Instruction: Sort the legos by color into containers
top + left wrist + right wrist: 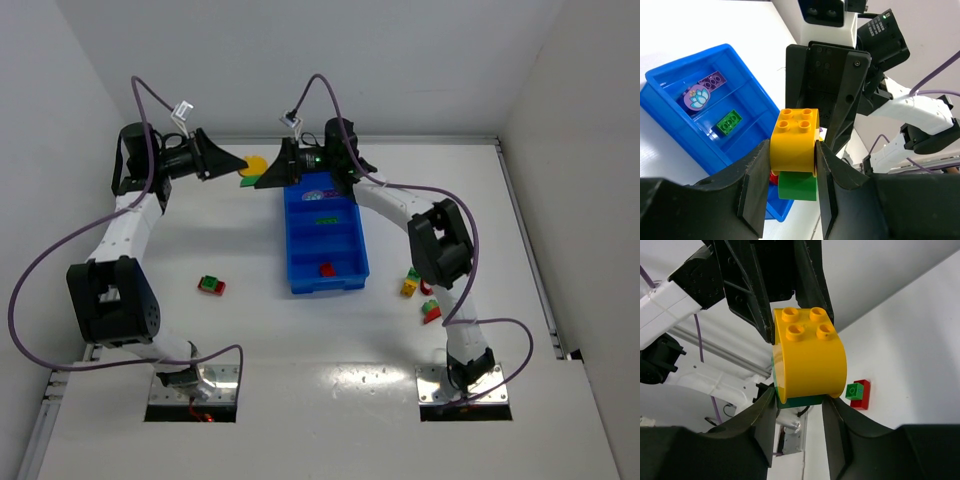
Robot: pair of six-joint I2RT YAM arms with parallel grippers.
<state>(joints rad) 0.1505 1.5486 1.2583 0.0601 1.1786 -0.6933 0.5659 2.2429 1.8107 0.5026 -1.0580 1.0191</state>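
The left pincer (792, 172) and the right pincer (800, 405) both clamp the joined yellow-and-green lego pair (254, 165), in the air just left of the blue tray's (290, 250) far end. Pull crookedly and a half could pop free, dropping into a wrong compartment.

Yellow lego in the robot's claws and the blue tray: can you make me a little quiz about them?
1. True or false: the yellow lego is lying in the blue tray.
2. Which colour piece is stuck to the yellow one? A red, B green, C purple.
3. Fill in: the tray compartment nearest the arm bases holds a ___ piece.

Key
1. False: it is up in the air between the left gripper and the right gripper.
2. B, the green lego.
3. Red: the red lego.
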